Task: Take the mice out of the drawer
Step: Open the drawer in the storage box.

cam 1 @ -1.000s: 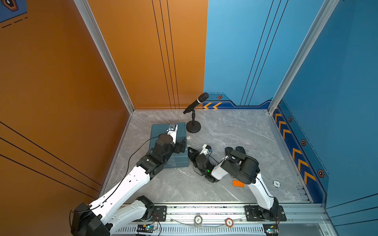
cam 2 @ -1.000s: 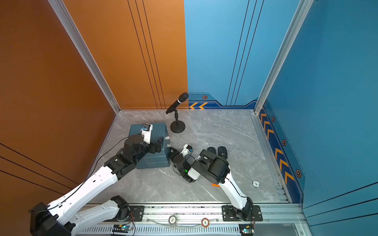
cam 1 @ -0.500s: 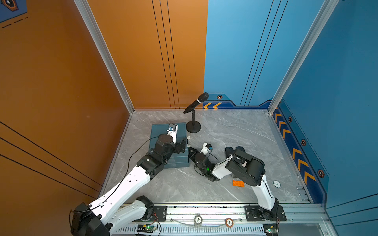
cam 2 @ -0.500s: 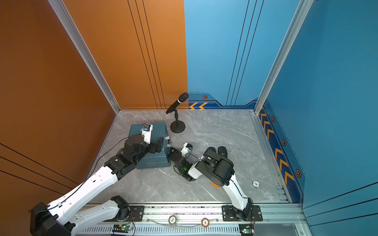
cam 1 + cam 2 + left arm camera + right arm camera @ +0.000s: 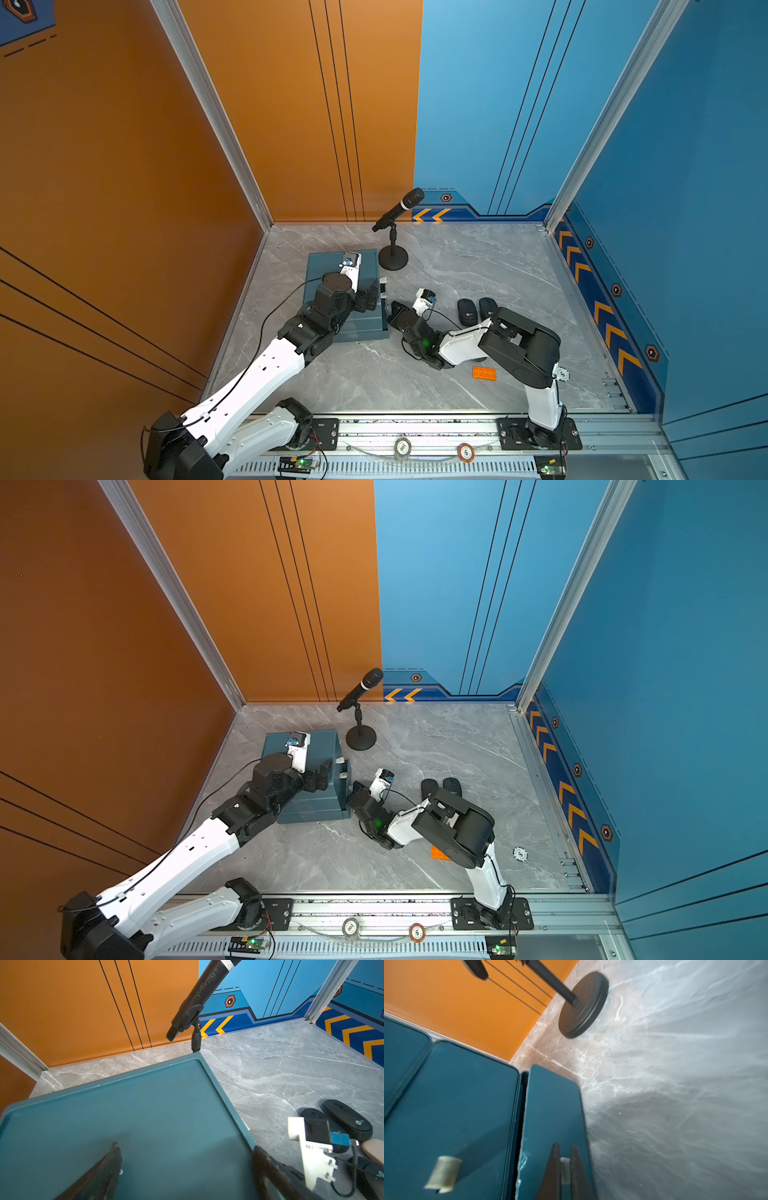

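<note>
Drawer cabinet and extracted mice: the right gripper (image 5: 564, 1147) is pinched onto the pale handle (image 5: 564, 1169) of one drawer (image 5: 554, 1109) of the teal cabinet (image 5: 324, 270), the drawer's inside being hidden. The left gripper (image 5: 185, 1174) sits over the cabinet's top with its fingers spread wide, holding nothing. On the marble table (image 5: 478, 257), just beside the right arm, two black mice (image 5: 466, 312) lie side by side; the left wrist view adds a pinkish-cream mouse (image 5: 374, 1152) and a further black mouse (image 5: 372, 1176) near them.

Shows the right gripper (image 5: 352, 788) at the teal drawer unit's (image 5: 322, 746) front. Finds two black mice (image 5: 429, 786) side by side, apart from that unit.
</note>
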`<state>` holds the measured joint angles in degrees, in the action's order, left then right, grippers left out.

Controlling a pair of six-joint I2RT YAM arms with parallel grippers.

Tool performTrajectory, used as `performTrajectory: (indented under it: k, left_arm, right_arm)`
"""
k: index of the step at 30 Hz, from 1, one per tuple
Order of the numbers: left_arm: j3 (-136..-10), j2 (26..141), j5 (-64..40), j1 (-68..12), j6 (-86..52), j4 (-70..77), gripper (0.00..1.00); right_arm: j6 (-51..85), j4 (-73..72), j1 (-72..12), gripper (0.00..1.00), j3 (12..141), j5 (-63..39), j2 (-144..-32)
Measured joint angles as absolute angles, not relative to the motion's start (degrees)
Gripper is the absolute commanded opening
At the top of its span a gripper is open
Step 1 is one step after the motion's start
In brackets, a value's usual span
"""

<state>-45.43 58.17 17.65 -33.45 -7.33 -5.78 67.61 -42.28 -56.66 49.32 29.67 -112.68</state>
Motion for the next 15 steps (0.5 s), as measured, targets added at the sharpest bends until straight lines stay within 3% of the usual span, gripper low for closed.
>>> performTrajectory:
  k: [10, 15]
  left_arm:
    - [-45.4, 58.2, 17.6, -33.5, -7.3, -5.8, 0.98]
    - [-45.4, 58.2, 17.6, -33.5, -7.3, -5.8, 0.98]
  right_arm:
    - [64.0, -39.0, -54.0, 0.01, 44.6, 31.2, -109.2]
    - [61.2, -38.9, -53.2, 0.36, 44.3, 26.0, -106.5]
